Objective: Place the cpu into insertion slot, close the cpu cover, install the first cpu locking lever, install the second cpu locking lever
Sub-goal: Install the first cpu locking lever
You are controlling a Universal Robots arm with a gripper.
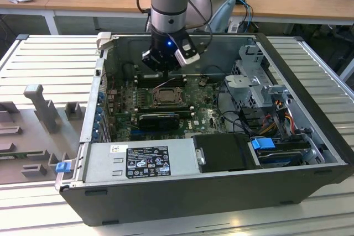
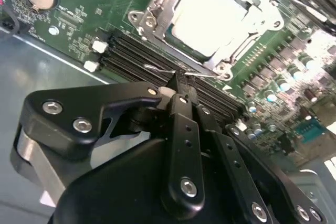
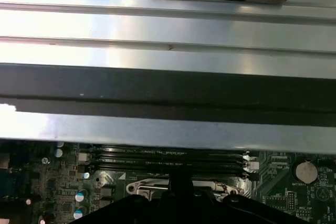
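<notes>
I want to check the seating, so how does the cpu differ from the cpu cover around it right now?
In the second wrist view, the cpu is a solid pale square, while the cpu cover is a darker metal frame with an open window. The cpu sits inside that window; the cpu cover runs around it. Both appear to lie flat at the socket on the green motherboard.

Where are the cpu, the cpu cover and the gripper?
cpu (image 2: 210, 17), second wrist view, on its bright metal top.
cpu cover (image 2: 157, 11), second wrist view, on the frame's side rail.
gripper (image 2: 178, 85), second wrist view, at its fingertips by a thin wire lever.
</notes>
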